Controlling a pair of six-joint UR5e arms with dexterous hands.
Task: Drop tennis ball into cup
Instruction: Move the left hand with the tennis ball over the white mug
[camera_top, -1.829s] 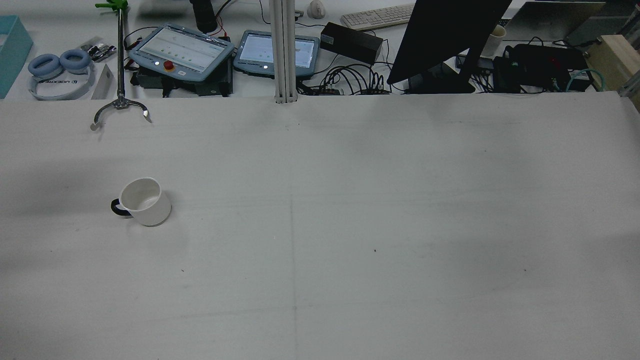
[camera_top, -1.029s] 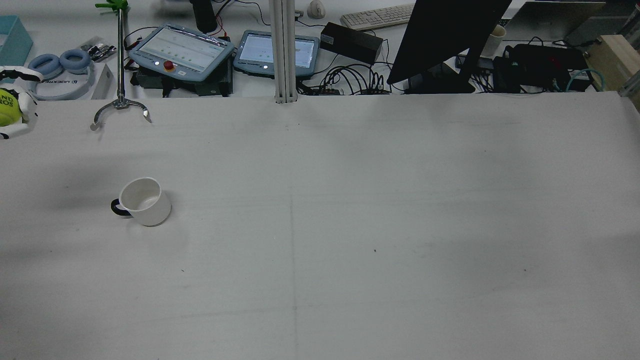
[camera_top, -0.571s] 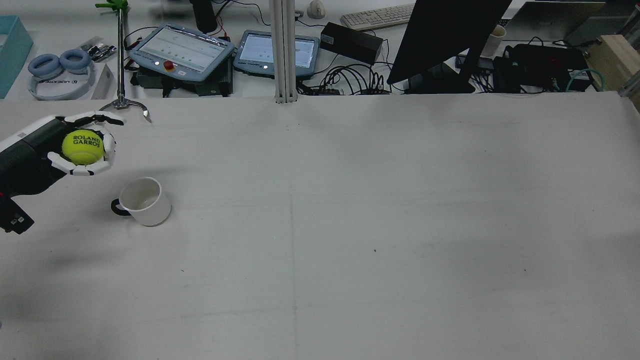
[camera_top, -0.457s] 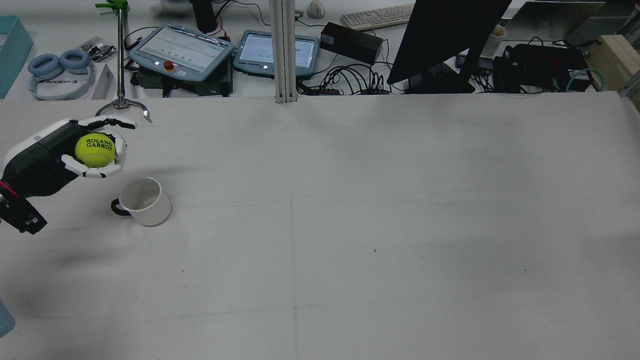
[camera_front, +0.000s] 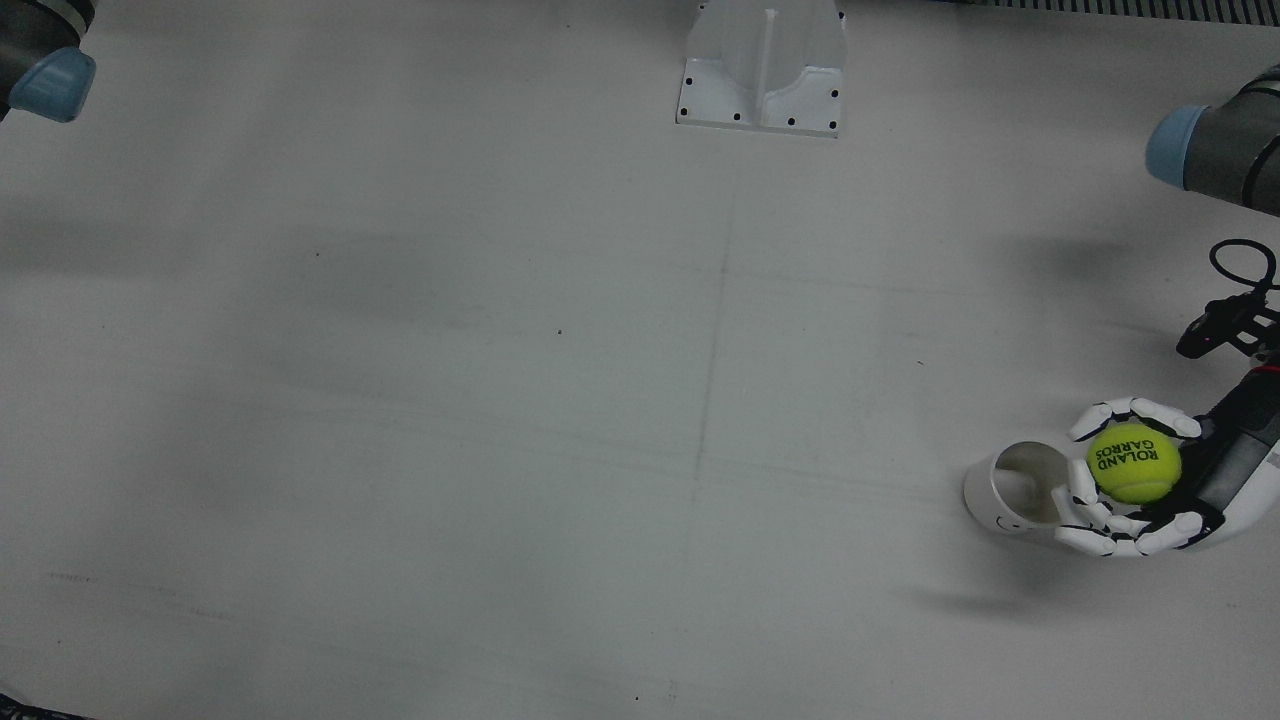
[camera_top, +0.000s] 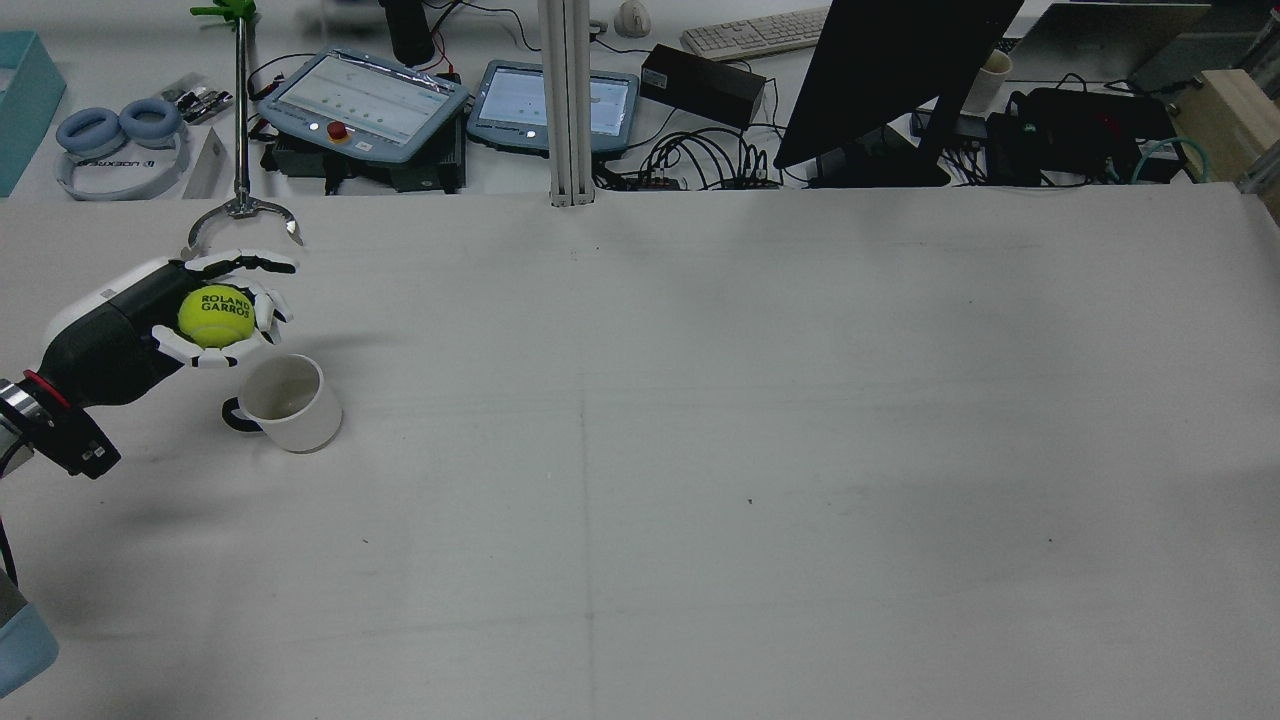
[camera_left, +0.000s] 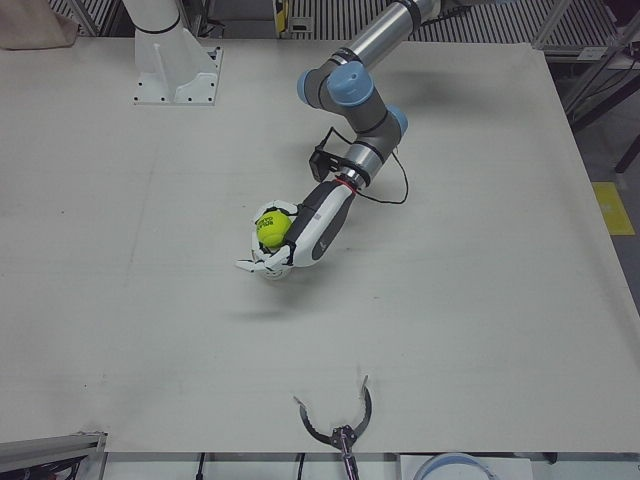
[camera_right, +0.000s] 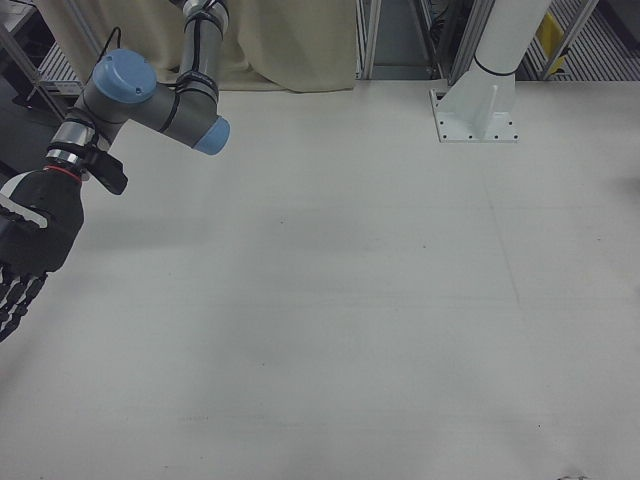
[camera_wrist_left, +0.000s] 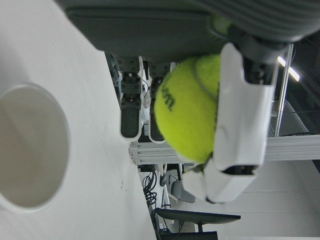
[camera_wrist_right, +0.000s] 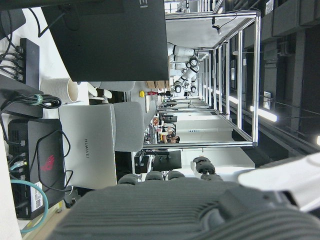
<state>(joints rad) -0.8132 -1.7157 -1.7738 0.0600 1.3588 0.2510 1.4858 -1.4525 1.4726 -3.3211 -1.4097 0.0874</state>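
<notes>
The desk (camera_top: 700, 450) is a broad pale surface carrying one cup on the robot's left half. The left arm (camera_left: 355, 70) reaches out over it in the left-front view, ending in the left robot hand (camera_top: 205, 310). This robot hand is palm-up, its white fingers (camera_front: 1130, 408) curled around a yellow-green tennis ball (camera_top: 216, 316) printed "ROLAND GARROS"; the grip is firm, with fingers wrapping both sides of the ball. In the front view the same robot hand (camera_front: 1140, 480) sits raised just beside the white mug (camera_front: 1010, 490), its fingertips overlapping the mug's rim, while the ball (camera_front: 1133, 462) lies to the side of the mouth rather than over it. In the rear view the mug (camera_top: 290, 403), upright with a dark handle, stands just below and right of the robot hand. The left hand view shows the mug's open mouth (camera_wrist_left: 30, 145), with nothing visible inside.

The right robot hand (camera_right: 25, 245) shows at the edge of the right-front view, well apart from the mug, fingers extended and holding nothing.
</notes>
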